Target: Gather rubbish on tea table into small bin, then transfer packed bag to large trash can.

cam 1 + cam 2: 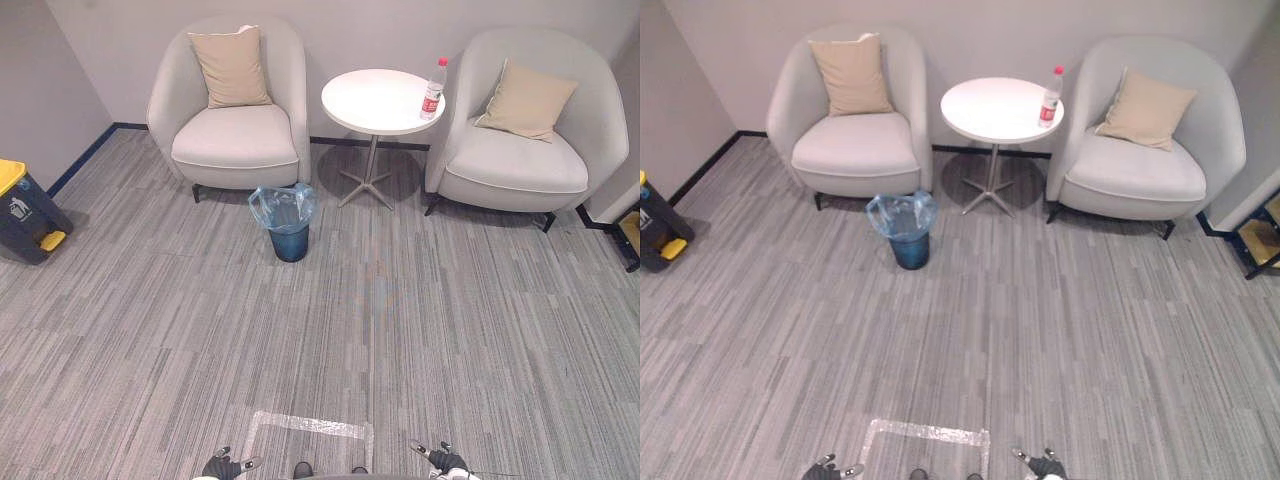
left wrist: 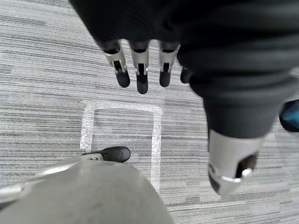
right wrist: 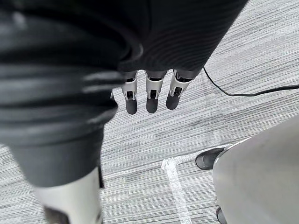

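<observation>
A clear plastic bottle (image 1: pixel 433 88) with a red cap and red label stands upright on the round white tea table (image 1: pixel 375 101), near its right edge. A small dark bin (image 1: pixel 288 223) lined with a blue bag stands on the carpet to the table's front left, beside the left armchair. The large dark trash can (image 1: pixel 26 212) with a yellow lid stands at the far left by the wall. My left hand (image 1: pixel 224 465) and right hand (image 1: pixel 444 461) hang low at the near edge, far from the table. Both hands have straight fingers (image 2: pixel 140 70) (image 3: pixel 150 93) and hold nothing.
Two light grey armchairs (image 1: pixel 232 110) (image 1: pixel 530 130), each with a beige cushion, flank the table against the back wall. A taped rectangle (image 1: pixel 308 440) marks the grey carpet near my feet. A dark low stand (image 1: pixel 1260 235) sits at the far right.
</observation>
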